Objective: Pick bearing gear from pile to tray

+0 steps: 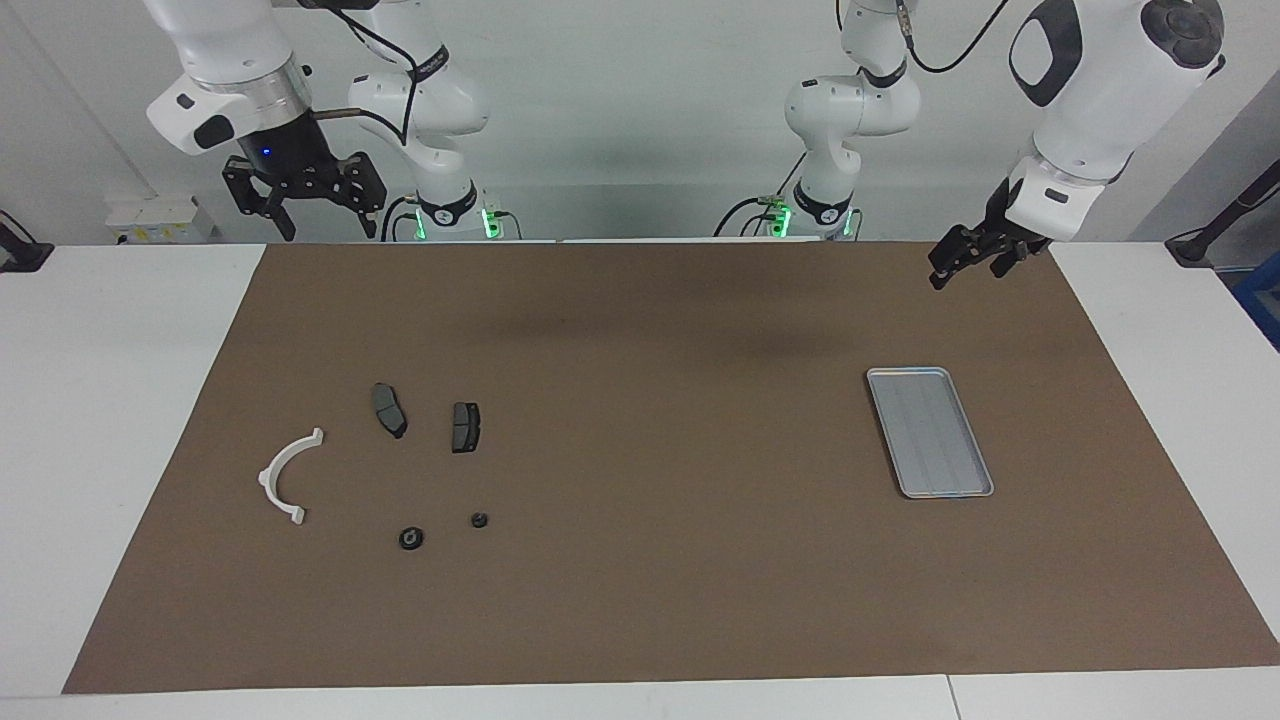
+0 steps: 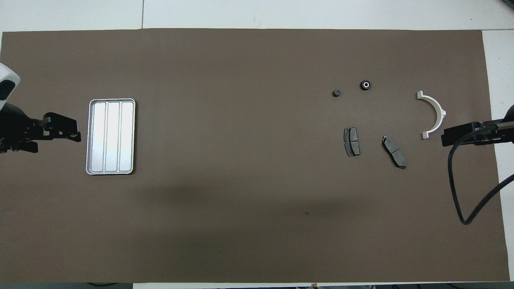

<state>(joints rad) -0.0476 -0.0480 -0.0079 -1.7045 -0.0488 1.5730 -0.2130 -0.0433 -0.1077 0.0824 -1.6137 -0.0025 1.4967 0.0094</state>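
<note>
Brown-matted table: gear at pile's six o'clock; tray empty; right claw open, left claw open, both waiting.

Shiny ribbed metal tray, matt brown mat, smooth white plastic bracket, dull grey brake pads

tray sits empty on brown mat | small parts lie well apart from it | both grippers up high
</note>
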